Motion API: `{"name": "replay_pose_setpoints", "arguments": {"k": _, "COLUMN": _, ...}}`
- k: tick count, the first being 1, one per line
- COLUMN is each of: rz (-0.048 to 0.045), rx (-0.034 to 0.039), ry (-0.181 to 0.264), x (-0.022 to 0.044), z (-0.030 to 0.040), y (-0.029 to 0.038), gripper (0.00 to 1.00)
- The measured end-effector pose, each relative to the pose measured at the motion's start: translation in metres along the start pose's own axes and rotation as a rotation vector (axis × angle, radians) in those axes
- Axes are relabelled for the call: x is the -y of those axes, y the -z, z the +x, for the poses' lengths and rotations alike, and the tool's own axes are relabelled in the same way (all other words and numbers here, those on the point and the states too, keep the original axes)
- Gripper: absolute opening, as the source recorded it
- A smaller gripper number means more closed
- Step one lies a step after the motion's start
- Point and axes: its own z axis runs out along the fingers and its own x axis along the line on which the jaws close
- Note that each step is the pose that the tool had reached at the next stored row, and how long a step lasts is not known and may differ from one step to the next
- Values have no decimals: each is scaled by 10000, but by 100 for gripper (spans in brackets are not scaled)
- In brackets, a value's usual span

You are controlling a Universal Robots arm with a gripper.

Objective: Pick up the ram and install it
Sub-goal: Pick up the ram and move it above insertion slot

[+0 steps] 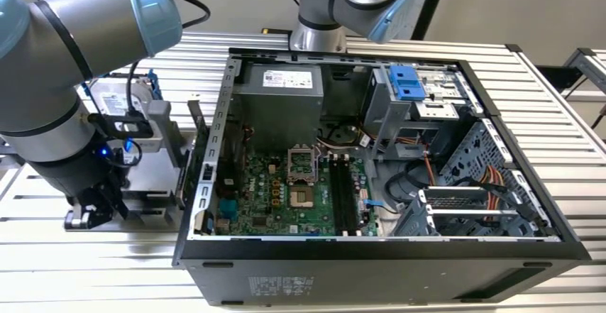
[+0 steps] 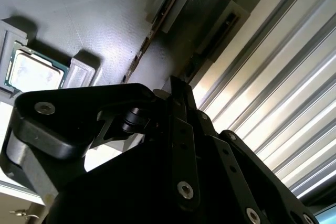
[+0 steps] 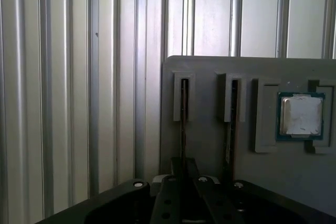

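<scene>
- The gripper [image 1: 95, 210] hangs low in the lower left of the exterior view, over a gray holder tray [image 1: 142, 217] just beside the open computer case [image 1: 379, 267].
- From where I stand I cannot tell whether it is open or closed; in both wrist views its black tip [image 3: 184, 167] [image 2: 177, 85] sits right at the near end of one tray slot.
- The ram [image 3: 184, 103] stands on its long edge in that slot, seen edge-on as a thin dark line.
- Its long axis points straight away from the gripper and runs parallel to the ribs of the slatted metal table [image 3: 79, 77].
- A second stick [image 3: 231, 103] [image 2: 157, 19] stands in the neighbouring slot, parallel to the first and between it and the CPU chip [image 3: 300, 115] [image 2: 34, 72], which lies flat in its own recess.
- In the case, the green motherboard [image 1: 274, 199] lies face up at the frame's centre, and its long black memory slots [image 1: 345, 192] run from near to far.
- A hard drive [image 1: 118, 100] stands on edge at the left, behind the arm [image 1: 47, 100].
</scene>
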Motion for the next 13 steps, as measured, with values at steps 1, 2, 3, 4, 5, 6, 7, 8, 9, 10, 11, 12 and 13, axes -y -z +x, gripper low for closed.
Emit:
{"name": "replay_pose_setpoints", "arguments": {"k": 1, "rz": 0, "rx": 0, "ry": 9, "x": 0, "z": 0, "y": 0, "gripper": 0}}
{"name": "replay_pose_setpoints", "arguments": {"k": 2, "rz": 1, "rx": 0, "ry": 19, "x": 0, "z": 0, "y": 0, "gripper": 0}}
{"name": "replay_pose_setpoints", "arguments": {"k": 3, "rz": 0, "rx": 0, "ry": 27, "x": 0, "z": 0, "y": 0, "gripper": 0}}
{"name": "replay_pose_setpoints", "arguments": {"k": 4, "rz": 0, "rx": 0, "ry": 37, "x": 0, "z": 0, "y": 0, "gripper": 0}}
{"name": "replay_pose_setpoints", "arguments": {"k": 5, "rz": 0, "rx": 0, "ry": 47, "x": 0, "z": 0, "y": 0, "gripper": 0}}
{"name": "replay_pose_setpoints", "arguments": {"k": 6, "rz": 0, "rx": 0, "ry": 56, "x": 0, "z": 0, "y": 0, "gripper": 0}}
{"name": "replay_pose_setpoints", "arguments": {"k": 7, "rz": 0, "rx": 0, "ry": 64, "x": 0, "z": 0, "y": 0, "gripper": 0}}
{"name": "replay_pose_setpoints", "arguments": {"k": 8, "rz": 0, "rx": 0, "ry": 74, "x": 0, "z": 0, "y": 0, "gripper": 0}}
{"name": "replay_pose_setpoints", "arguments": {"k": 9, "rz": 1, "rx": 0, "ry": 83, "x": 0, "z": 0, "y": 0, "gripper": 0}}
{"name": "replay_pose_setpoints", "arguments": {"k": 10, "rz": 0, "rx": 0, "ry": 93, "x": 0, "z": 0, "y": 0, "gripper": 0}}
{"name": "replay_pose_setpoints", "arguments": {"k": 11, "rz": 0, "rx": 0, "ry": 93, "x": 0, "z": 0, "y": 0, "gripper": 0}}
{"name": "replay_pose_setpoints", "arguments": {"k": 12, "rz": 1, "rx": 1, "ry": 94, "x": 0, "z": 0, "y": 0, "gripper": 0}}
{"name": "replay_pose_setpoints", "arguments": {"k": 13, "rz": 2, "rx": 2, "ry": 94, "x": 1, "z": -1, "y": 2, "gripper": 0}}
